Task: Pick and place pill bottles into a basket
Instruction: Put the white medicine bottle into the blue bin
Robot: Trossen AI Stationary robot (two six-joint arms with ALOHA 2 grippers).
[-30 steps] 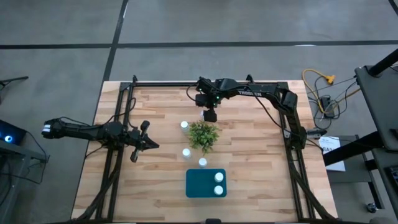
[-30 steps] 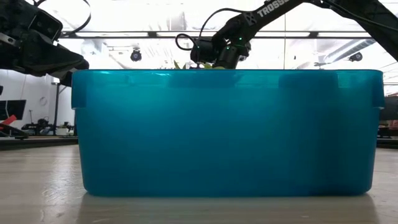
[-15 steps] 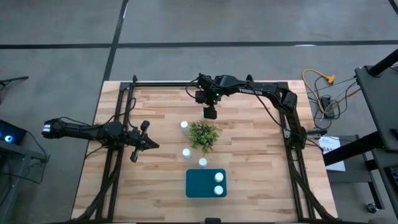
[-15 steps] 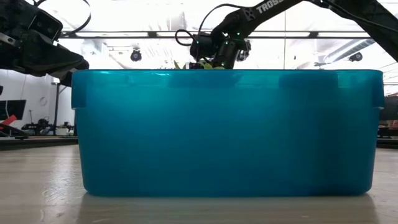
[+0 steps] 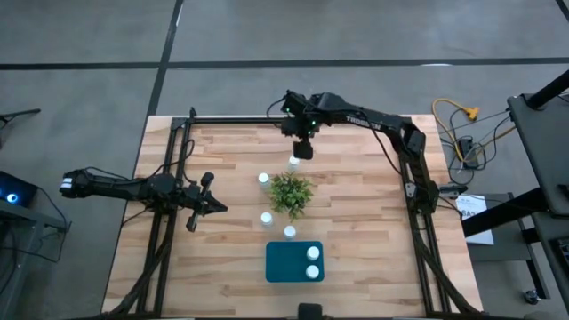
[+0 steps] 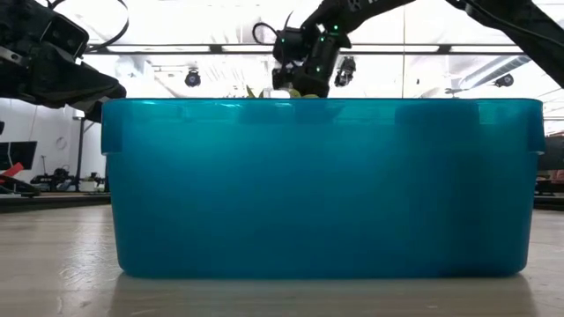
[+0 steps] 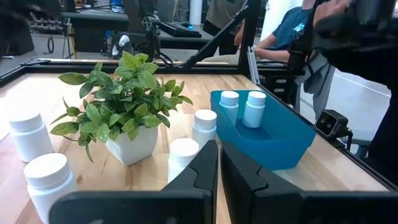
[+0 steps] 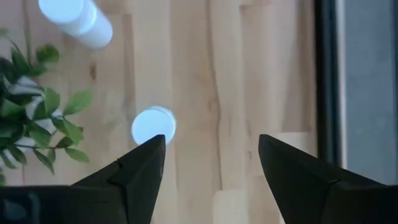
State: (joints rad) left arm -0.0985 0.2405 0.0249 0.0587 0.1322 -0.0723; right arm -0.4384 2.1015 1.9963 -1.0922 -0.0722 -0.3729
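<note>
The right gripper (image 5: 302, 149) hangs over the far part of the table (image 5: 356, 222), its jaws spread wide and holding nothing. In the right wrist view 1 white pill bottle (image 8: 153, 126) stands on the wood just beside the tip of 1 finger (image 8: 140, 168), outside the gap between the jaws rather than inside it; a 2nd bottle (image 8: 74, 18) stands farther off past the same finger, and leaves of the plant (image 8: 31, 112) show on that side too. From above, the nearest bottle (image 5: 293, 164) sits just beyond the gripper's tips, between them and the plant (image 5: 290, 192). 2 more bottles (image 5: 266, 218) stand on the other side of the plant, near the blue basket (image 5: 283, 263), which already holds 2 bottles (image 5: 312, 253). The left gripper (image 5: 204, 194) waits well apart at the left side of the table, its jaws closed together on nothing, pointing toward the plant and basket (image 7: 273, 140).
</note>
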